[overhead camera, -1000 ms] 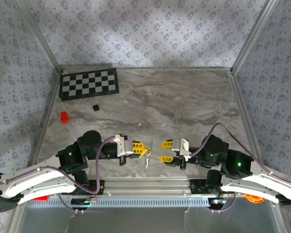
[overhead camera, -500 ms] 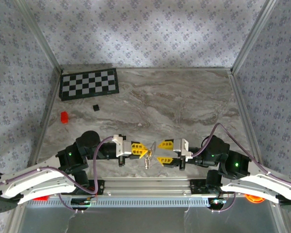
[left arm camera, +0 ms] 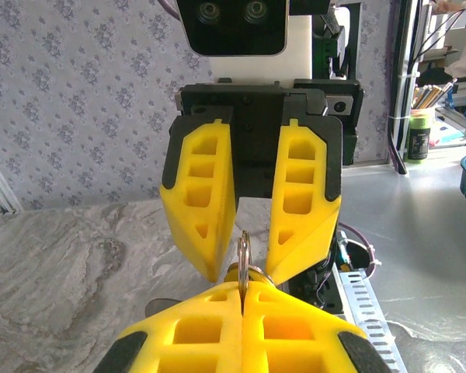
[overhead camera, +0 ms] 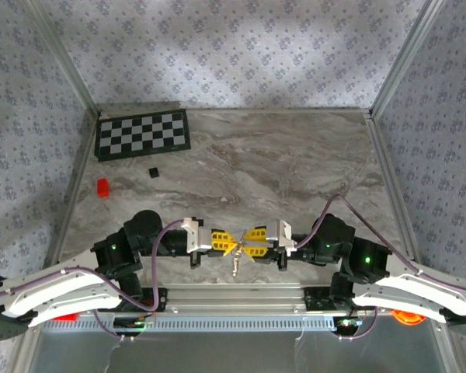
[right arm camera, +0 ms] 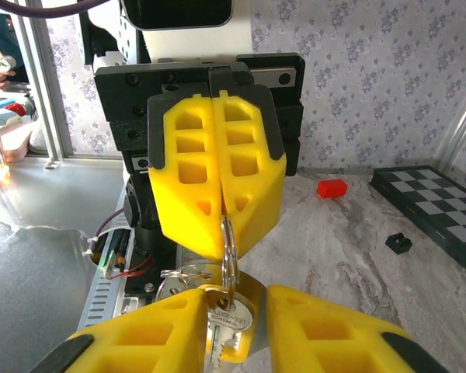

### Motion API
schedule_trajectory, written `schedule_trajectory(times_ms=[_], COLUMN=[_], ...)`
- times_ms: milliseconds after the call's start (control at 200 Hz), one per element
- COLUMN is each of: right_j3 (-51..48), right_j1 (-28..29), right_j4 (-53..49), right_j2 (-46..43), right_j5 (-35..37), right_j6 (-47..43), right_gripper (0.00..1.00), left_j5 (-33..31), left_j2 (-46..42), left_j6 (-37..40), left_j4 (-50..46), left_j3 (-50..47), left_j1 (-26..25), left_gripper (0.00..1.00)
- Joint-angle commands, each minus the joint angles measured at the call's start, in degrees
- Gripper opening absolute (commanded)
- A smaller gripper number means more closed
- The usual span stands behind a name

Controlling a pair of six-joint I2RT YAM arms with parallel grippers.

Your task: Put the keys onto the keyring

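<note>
My left gripper (overhead camera: 231, 242) is shut on the keyring (right arm camera: 228, 249), a thin silver ring that stands upright and edge-on between its yellow fingertips (left arm camera: 217, 307). A silver key (right arm camera: 231, 326) hangs from the ring, with something yellow behind it and a second small ring loop (right arm camera: 179, 273) to its left. My right gripper (overhead camera: 251, 241) faces the left one tip to tip. Its jaws are open around the key: one finger (right arm camera: 179, 318) lies against the key and the other stands apart. In the top view the keys (overhead camera: 235, 264) dangle below both grippers, near the table's front edge.
A red block (overhead camera: 102, 187) and a black cube (overhead camera: 153, 172) lie at the left of the marble table (overhead camera: 295, 171). A checkerboard (overhead camera: 143, 134) lies at the back left. The metal rail (overhead camera: 241, 299) runs just below the grippers.
My right gripper has moved left until its fingertips meet the left gripper's, and its jaws have narrowed around the key. The left gripper has kept hold of the ring.
</note>
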Motion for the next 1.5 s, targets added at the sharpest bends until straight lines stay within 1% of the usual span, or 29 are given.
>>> schedule_trajectory(times_ms=[0,280,440,485,560,740,890,1049,1494], right_j3=[1.3,1.6,1.4,1.3,1.3,1.9,1.9,2.1,2.6], right_j1=[-0.3,-0.3,-0.4,-0.4,-0.4,-0.4,-0.4,-0.7,-1.6], right_j4=[1.7,0.8,0.7,0.7,0.7,0.0,-1.1,-3.8,-4.2], right_j2=[-0.3,-1.6,-2.3,-2.2,-2.0,-1.2,-1.0,-0.4,1.3], right_j5=[0.8,1.0,1.4,1.3,1.3,0.2,0.1,1.6,1.0], right_j6=[-0.2,-0.3,-0.3,-0.4,-0.3,-0.5,-0.6,-0.6,-0.4], right_gripper=[0.24,0.24,0.13,0.11,0.10,0.10,0.04,0.00,0.00], left_j5=[1.4,1.5,1.6,1.5,1.6,1.2,1.1,0.9,1.7], left_j2=[-0.5,-0.4,-0.3,-0.3,-0.4,-0.3,-0.4,-0.4,-0.1], left_j6=[0.0,0.2,0.1,0.1,0.2,0.4,0.4,0.7,0.8], left_j4=[1.8,1.6,1.7,1.7,1.5,1.1,1.3,0.9,1.2], left_j3=[0.5,0.7,0.6,0.6,0.7,0.7,0.7,1.1,1.3], left_j1=[-0.1,-0.2,-0.2,-0.2,-0.2,-0.2,-0.2,-0.2,-0.2], left_gripper=[0.00,0.00,0.00,0.00,0.00,0.00,0.00,0.00,0.00])
